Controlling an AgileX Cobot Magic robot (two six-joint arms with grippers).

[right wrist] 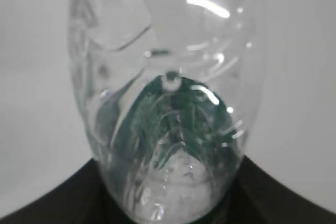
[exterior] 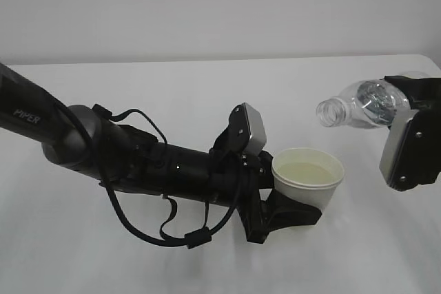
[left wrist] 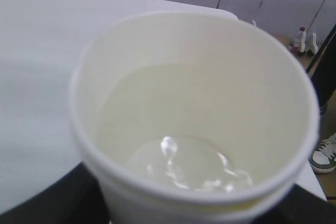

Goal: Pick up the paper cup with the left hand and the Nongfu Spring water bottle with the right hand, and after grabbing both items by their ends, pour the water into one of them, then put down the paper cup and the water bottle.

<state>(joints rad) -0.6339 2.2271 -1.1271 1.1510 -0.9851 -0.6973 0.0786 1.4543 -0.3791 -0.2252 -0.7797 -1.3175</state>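
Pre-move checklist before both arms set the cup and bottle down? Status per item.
1. Left end effector gripping the paper cup: ok, cup sits upright in its fingers.
2. Right end effector gripping the water bottle at its base end: ok.
3. Water in the cup: ok, mostly full.
4. Bottle stream stopped: ok, nothing falls from the mouth in the exterior view; whether any water is left inside, cannot tell.
5. Bottle upright for placing: not ok, it lies tilted with its mouth toward the cup and has no cap.
6. Table under the cup free of spills: cannot tell.
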